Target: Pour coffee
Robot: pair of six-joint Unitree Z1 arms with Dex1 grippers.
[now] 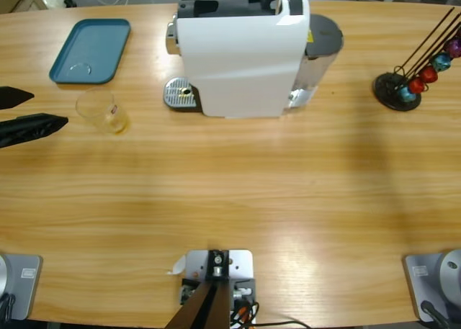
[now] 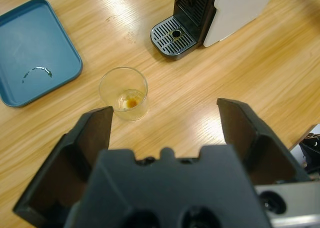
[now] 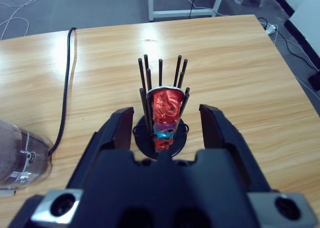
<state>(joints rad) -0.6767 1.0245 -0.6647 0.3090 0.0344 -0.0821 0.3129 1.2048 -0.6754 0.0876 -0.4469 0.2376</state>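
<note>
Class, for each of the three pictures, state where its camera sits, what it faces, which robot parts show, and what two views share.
High view: fixed above, looking down on the table; left gripper enters at the left edge.
Left wrist view: along open jaws toward the glass tumbler, blue tray and coffee machine.
Right wrist view: along open jaws toward the capsule rack.
Shared: tumbler, tray, machine.

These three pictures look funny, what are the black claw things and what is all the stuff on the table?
They are a robot's grippers, the pinching ends of its two arms. One picture looks down from above the wooden table. The other two come from cameras on the arms' wrists.

The left gripper is open and holds nothing. It points at a small glass tumbler with a little coffee at the bottom. Nearby are a blue tray and a white coffee machine.

The right gripper is open and empty too. It looks at a black rack holding shiny coloured capsules.
</note>
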